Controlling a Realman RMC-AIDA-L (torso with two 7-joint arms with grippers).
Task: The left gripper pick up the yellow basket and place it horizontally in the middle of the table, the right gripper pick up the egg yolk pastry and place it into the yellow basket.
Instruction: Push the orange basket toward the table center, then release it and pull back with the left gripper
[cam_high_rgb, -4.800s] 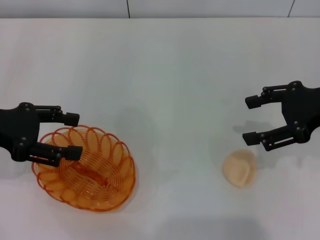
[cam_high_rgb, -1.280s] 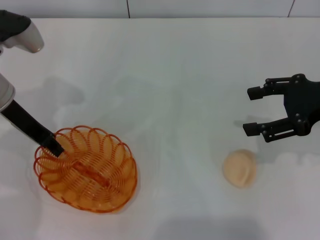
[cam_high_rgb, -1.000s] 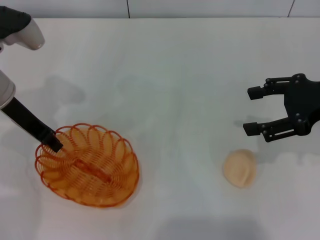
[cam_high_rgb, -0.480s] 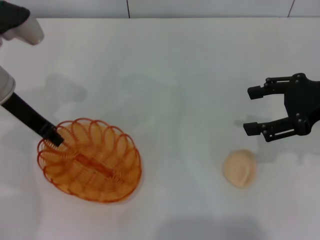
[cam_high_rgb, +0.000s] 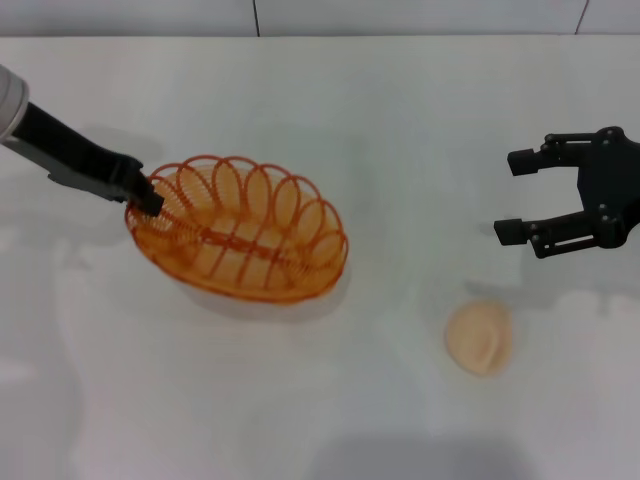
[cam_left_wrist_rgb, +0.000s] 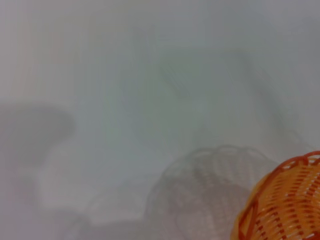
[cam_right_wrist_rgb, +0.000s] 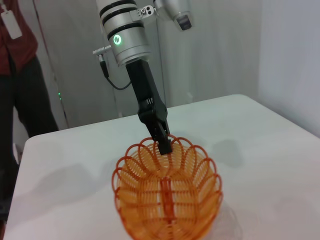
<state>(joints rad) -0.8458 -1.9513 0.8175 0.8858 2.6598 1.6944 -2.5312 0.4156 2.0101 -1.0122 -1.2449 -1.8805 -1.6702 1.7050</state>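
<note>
My left gripper (cam_high_rgb: 150, 196) is clamped on the looped rim of the yellow basket (cam_high_rgb: 240, 240) at the basket's left end, fingers closed on the wire. The right wrist view confirms this: the left gripper (cam_right_wrist_rgb: 164, 143) comes down from its white-banded arm segment (cam_right_wrist_rgb: 125, 30) (green light lit) and pinches the rim at the basket's (cam_right_wrist_rgb: 167, 197) far end.

The yellow basket lies with its long axis roughly across the table (cam_high_rgb: 330, 110), slightly tilted down toward its right end. A shadow shows under its lower edge; I cannot tell whether it touches the table or hangs just above it. In the left wrist view only an edge of the basket (cam_left_wrist_rgb: 285, 205) appears, with its shadow on the table beside it.

The egg yolk pastry (cam_high_rgb: 479, 338) rests on the table well to the right of the basket and nearer to me, apart from it.

My right gripper (cam_high_rgb: 525, 194) hovers further right of the basket, beyond the pastry and not touching it. Its fingers are spread wide and hold nothing.

A person (cam_right_wrist_rgb: 20, 85) in dark clothing stands behind the table's left edge.
</note>
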